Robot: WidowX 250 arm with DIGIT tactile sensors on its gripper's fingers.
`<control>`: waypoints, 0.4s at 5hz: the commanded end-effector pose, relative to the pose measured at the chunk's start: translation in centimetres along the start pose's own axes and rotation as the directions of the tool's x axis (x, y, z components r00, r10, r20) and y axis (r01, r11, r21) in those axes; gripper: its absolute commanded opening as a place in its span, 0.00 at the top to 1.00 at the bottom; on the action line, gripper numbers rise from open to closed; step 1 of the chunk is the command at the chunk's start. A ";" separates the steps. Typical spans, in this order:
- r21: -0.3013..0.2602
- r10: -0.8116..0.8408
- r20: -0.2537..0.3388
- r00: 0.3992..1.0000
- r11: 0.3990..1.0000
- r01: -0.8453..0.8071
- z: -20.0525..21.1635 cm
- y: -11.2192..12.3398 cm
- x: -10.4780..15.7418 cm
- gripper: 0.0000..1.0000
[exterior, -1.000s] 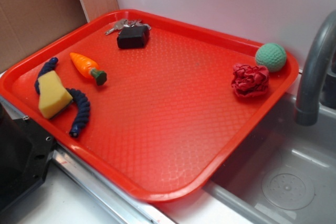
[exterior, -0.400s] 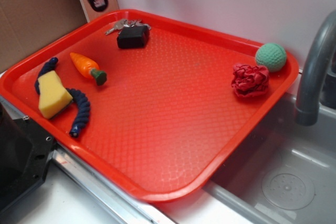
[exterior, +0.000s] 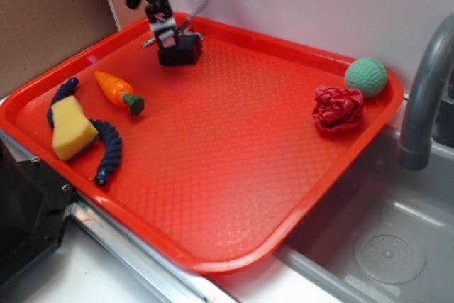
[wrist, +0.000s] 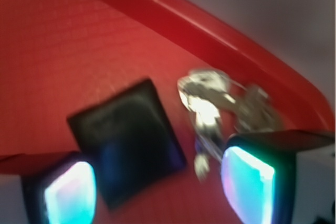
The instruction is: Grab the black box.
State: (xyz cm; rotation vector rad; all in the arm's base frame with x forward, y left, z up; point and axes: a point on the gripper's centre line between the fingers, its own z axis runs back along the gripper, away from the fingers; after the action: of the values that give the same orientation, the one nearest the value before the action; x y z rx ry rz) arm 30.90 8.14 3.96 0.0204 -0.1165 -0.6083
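The black box (exterior: pixel 180 50) is a small matte black block at the far left of the red tray (exterior: pixel 234 140), with silver keys (exterior: pixel 150 40) beside it. My gripper (exterior: pixel 165 36) hangs just above the box's left side, jaws open. In the wrist view the box (wrist: pixel 128 140) lies between and just beyond my two glowing fingertips (wrist: pixel 247 182), nearer the left one, and the keys (wrist: pixel 210 106) lie to its right. My gripper (wrist: pixel 157 187) holds nothing. The wrist view is blurred.
On the tray lie an orange carrot toy (exterior: pixel 119 91), a yellow sponge (exterior: pixel 71 127) on a dark blue rope (exterior: pixel 108 148), a red cloth flower (exterior: pixel 338 108) and a green ball (exterior: pixel 366 76). A grey faucet (exterior: pixel 424 97) and sink stand right; a black housing (exterior: pixel 25 218) front left.
My gripper has come into view from the top left and dropped down to just above the black box. The box and the other things have not moved.
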 end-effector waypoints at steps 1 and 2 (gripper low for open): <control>0.021 -0.117 0.028 0.993 0.993 0.117 -1.0 -2.7 1.4 0.00; 0.007 -0.140 -0.011 0.990 0.990 0.140 -1.3 -3.6 0.9 0.00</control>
State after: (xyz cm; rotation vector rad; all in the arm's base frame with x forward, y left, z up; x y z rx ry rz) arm 29.56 6.01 1.81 0.0277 -0.0929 -0.7275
